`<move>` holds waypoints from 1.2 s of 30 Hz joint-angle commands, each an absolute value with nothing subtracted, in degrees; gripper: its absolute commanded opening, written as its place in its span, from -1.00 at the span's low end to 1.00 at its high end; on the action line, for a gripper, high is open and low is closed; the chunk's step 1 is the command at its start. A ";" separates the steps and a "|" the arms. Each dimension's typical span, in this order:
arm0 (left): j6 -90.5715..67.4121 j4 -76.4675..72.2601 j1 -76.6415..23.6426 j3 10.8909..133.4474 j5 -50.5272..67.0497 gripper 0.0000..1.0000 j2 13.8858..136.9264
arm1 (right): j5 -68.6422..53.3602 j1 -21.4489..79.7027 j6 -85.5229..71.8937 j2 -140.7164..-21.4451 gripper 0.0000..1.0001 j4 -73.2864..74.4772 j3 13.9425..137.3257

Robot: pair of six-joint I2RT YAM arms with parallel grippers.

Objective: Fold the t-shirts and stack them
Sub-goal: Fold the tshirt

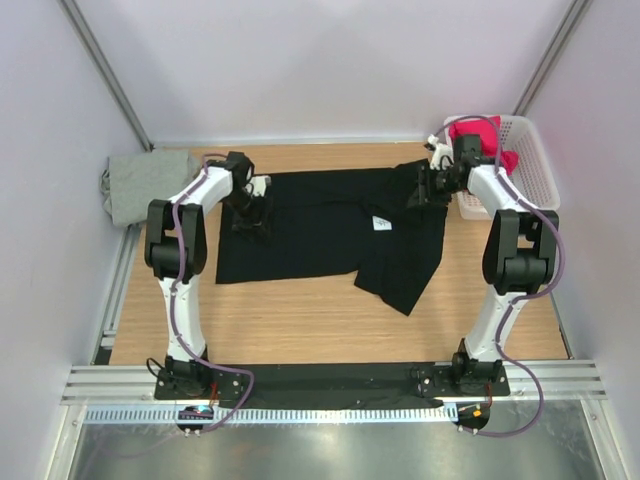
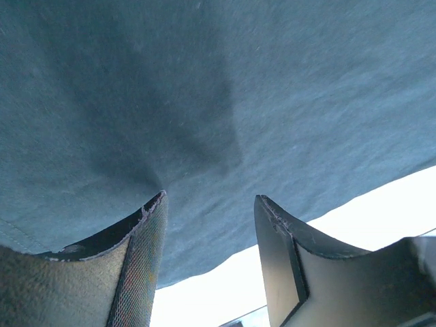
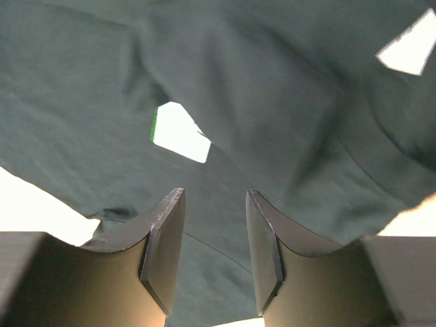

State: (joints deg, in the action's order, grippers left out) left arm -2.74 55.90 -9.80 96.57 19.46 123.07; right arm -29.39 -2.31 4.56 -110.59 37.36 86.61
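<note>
Black t-shirt (image 1: 320, 225) left of basket (image 1: 538, 160) looks soft, light, floppy; pinch its edge hems, left gripper (image 2: 211, 197) and right gripper (image 3: 214, 193) both spread, gripping nothing.

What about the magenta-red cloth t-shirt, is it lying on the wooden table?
No, the magenta-red t-shirt sits inside the white plastic mesh basket at the far right.
</note>
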 commanded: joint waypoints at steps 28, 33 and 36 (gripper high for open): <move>-3.43 55.37 -9.49 98.35 18.28 0.11 122.61 | -10.99 4.75 12.48 -107.22 -0.05 37.44 83.14; -3.16 55.37 -9.58 98.09 17.67 0.11 121.99 | -11.07 3.34 12.48 -110.47 -0.04 37.70 84.46; -3.08 55.37 -9.58 98.00 17.49 0.11 121.82 | -11.60 2.38 12.48 -112.14 -0.05 37.44 84.81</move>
State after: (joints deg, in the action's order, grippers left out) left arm -2.83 55.57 -9.74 96.68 17.96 123.07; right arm -11.35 3.64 11.92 -110.72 38.02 82.98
